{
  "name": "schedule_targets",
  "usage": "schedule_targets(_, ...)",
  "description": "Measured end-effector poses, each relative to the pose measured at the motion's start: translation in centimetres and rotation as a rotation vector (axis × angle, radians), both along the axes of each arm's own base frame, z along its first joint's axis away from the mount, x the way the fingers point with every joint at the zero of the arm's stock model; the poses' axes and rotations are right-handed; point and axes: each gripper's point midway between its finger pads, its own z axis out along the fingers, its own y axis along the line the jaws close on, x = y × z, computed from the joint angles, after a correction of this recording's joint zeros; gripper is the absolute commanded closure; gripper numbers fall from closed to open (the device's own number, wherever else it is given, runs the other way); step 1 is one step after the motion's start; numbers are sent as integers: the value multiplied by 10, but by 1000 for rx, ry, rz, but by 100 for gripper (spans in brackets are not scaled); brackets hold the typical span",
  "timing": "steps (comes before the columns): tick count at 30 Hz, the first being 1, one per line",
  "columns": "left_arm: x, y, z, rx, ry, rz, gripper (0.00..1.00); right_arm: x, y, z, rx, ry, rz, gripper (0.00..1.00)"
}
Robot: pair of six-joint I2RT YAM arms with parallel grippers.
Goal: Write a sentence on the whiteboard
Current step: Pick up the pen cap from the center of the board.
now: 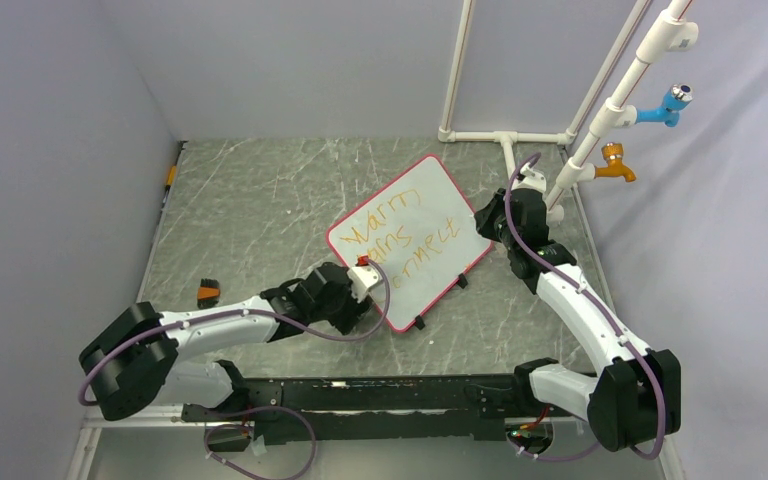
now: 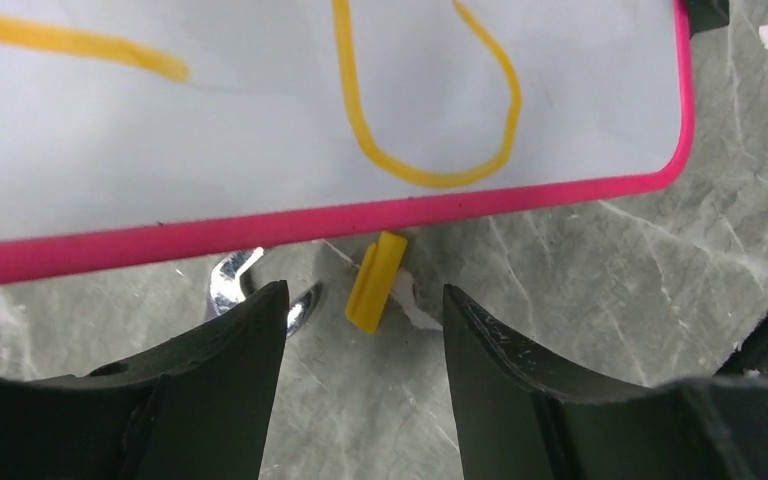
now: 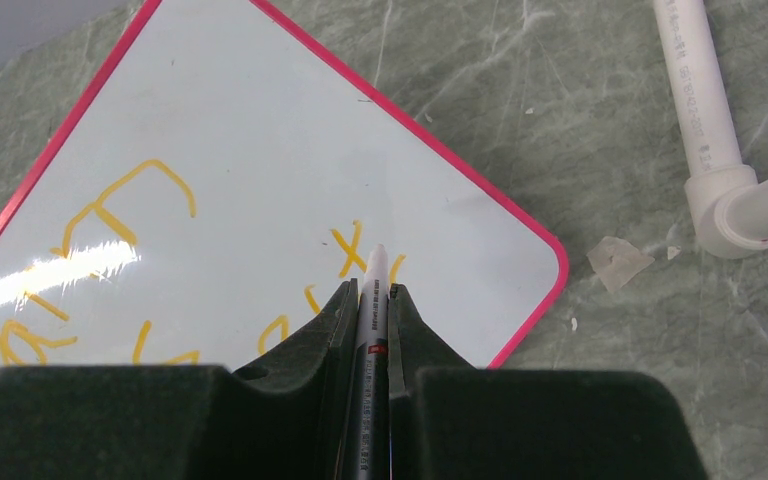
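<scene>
The whiteboard [image 1: 415, 225] lies tilted like a diamond on the grey marble table, with a pink rim and several orange-yellow written words. My right gripper [image 3: 370, 292] is shut on a white marker [image 3: 374, 275], whose tip hangs over the board's right part [image 3: 260, 150] beside the last letters. In the top view the right gripper [image 1: 487, 218] is at the board's right edge. My left gripper [image 2: 365, 305] stands open just off the board's pink rim [image 2: 260, 228], nothing between its fingers. A small yellow piece [image 2: 376, 282] lies on the table just ahead of it. From above, the left gripper [image 1: 365, 283] sits at the board's lower left edge.
Black clips [image 1: 462, 281] stick out from the board's near edge, and a shiny metal clip [image 2: 232, 278] shows under the rim. White pipes [image 1: 505, 136] with a blue tap [image 1: 668, 104] and an orange tap [image 1: 615, 162] stand at the back right. An orange-black object [image 1: 207, 292] lies far left.
</scene>
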Motion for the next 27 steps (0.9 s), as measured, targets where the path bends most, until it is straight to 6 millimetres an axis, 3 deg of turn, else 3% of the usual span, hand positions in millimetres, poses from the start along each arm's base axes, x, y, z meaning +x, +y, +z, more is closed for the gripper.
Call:
schedule_targets(10, -18, 6, -30, 7, 111, 10, 44, 0, 0, 0, 0, 0, 1, 100)
schedule_targets(15, -10, 5, -34, -6, 128, 34, 49, 0, 0, 0, -1, 0, 1, 100)
schedule_targets(22, -2, 2, -34, -29, 125, 54, 76, 0, 0, 0, -1, 0, 1, 100)
schedule_targets(27, -1, 2, -34, -35, 123, 60, 89, 0, 0, 0, -1, 1, 1, 100)
